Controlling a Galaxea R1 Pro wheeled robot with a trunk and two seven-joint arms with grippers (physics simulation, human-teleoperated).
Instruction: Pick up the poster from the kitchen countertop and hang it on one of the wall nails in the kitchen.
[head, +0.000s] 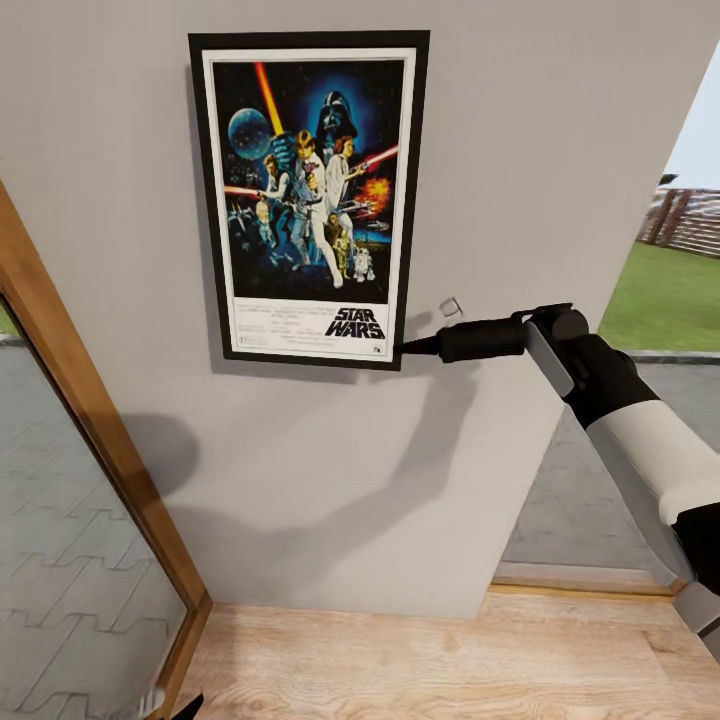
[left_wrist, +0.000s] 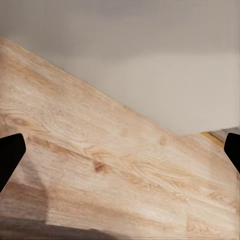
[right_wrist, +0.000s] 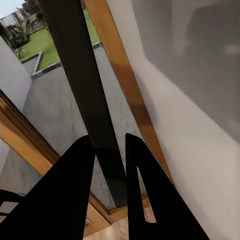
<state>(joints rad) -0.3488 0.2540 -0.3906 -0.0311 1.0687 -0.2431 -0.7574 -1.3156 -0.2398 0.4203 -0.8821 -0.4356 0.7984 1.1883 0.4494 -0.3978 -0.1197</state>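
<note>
Late stage of the hanging task. In the head view the poster (head: 309, 198) sits flat and upright against the pale grey wall (head: 520, 150), well above the wooden floor (head: 420, 660), with its black frame square to the picture edges and the "STAR WARS" logo at the lower right of its white border. The right gripper (head: 410, 348), reaching in from the right on the black-and-white right arm (head: 640, 420), meets the frame at its lower right corner; the right wrist view looks along the dark frame edge (right_wrist: 85, 90), which runs down between the two black fingers (right_wrist: 65, 200), and these appear closed onto it with only the thickness of the frame between them, so the claw is judged to be gripping the poster. A small pale object (head: 450, 306) projects from the wall just beside that corner; whether it is a wall nail cannot be told. No nail is visible above or behind the poster, so it cannot be confirmed that the poster hangs on its own support. The pick-up from the countertop is evidently done; what remains, by this reading, is to settle the frame on a nail and release it. The left wrist view looks down on floor and wall, with two dark finger tips (left_wrist: 11, 155) at opposite margins, spread wide and holding nothing. A timber-framed glazed door (head: 90, 420) stands at the left.
</note>
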